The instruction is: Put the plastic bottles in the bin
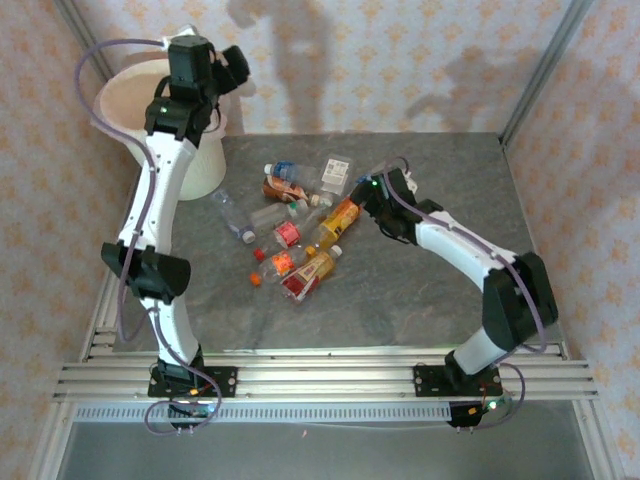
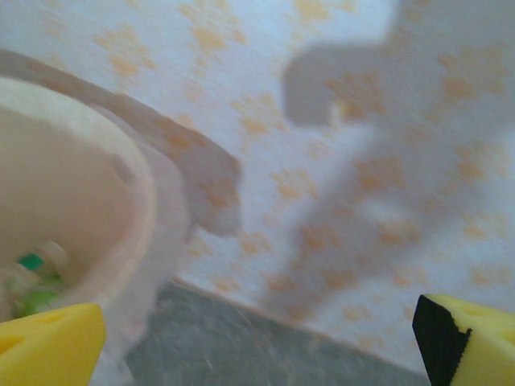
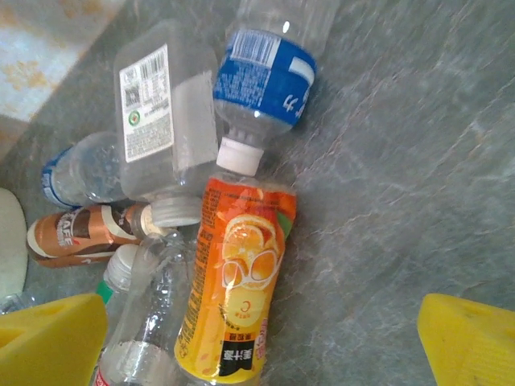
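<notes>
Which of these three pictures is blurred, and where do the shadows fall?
Left wrist view: soft and blurred, the bin rim smeared, with a large grey shadow on the wall. Right wrist view: sharp, with the orange-label bottle print clear and small glints on the blue-label bottle. Top external view: evenly lit, with arm shadows high on the wall.

Pale wallpaper (image 1: pixel 400 60) dotted with small orange paw prints lines the walls around the table. Soft grey shadows (image 1: pixel 280 35) lie on the back wall. The tabletop (image 1: pixel 420 300) is grey, veined like stone, with silver rails (image 1: pixel 320 375) along its near edge and slim metal posts (image 1: pixel 543 70) at the far corners.
</notes>
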You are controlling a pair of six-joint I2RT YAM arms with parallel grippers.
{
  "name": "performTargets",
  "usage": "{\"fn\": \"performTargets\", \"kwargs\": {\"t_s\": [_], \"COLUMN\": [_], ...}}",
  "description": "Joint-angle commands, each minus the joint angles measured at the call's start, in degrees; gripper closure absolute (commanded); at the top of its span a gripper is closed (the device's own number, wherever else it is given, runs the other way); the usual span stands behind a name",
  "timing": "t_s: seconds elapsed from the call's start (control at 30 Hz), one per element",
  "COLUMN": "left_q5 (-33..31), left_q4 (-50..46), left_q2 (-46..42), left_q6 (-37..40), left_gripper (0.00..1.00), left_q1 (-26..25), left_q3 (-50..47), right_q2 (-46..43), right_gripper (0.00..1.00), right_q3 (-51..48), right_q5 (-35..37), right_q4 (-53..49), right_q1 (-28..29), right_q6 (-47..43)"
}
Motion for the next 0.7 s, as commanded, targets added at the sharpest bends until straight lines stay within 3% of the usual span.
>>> {"fn": "performTargets", "kwargs": {"t_s": [0.0,0.23,0.33,0.67], "left_q5": [6.3,12.1,14.3,12.3], "left_q4": [7.1,13.1,12.0,12.2], "left_q2": [-5.9,-14.2,-16.2,-25.1], "left_q6": [0.7,-1.3,-1.9,-0.6], "left_gripper": [0.00,0.00,0.00,0.00], "left_q1": [-1.9,-4.5,-4.6,-4.8], "left_q3": [-7.6,-22.9,-26.1,-40.1], "right_q2": [4.6,13.2,15.6,24.5], "right_gripper": [0.01,0.00,0.07,0.08], "right_q3": [3.4,6.7,7.3,13.6], "right_q5": [-4.0,-1.8,-1.5,-5.3], "right_q4": [-3.2,-1.5,1.8,3.5], "right_q1": [-0.5,-0.5,-0.5,-0.4], "right_q6": [3.4,12.0,13.2,11.8]}}
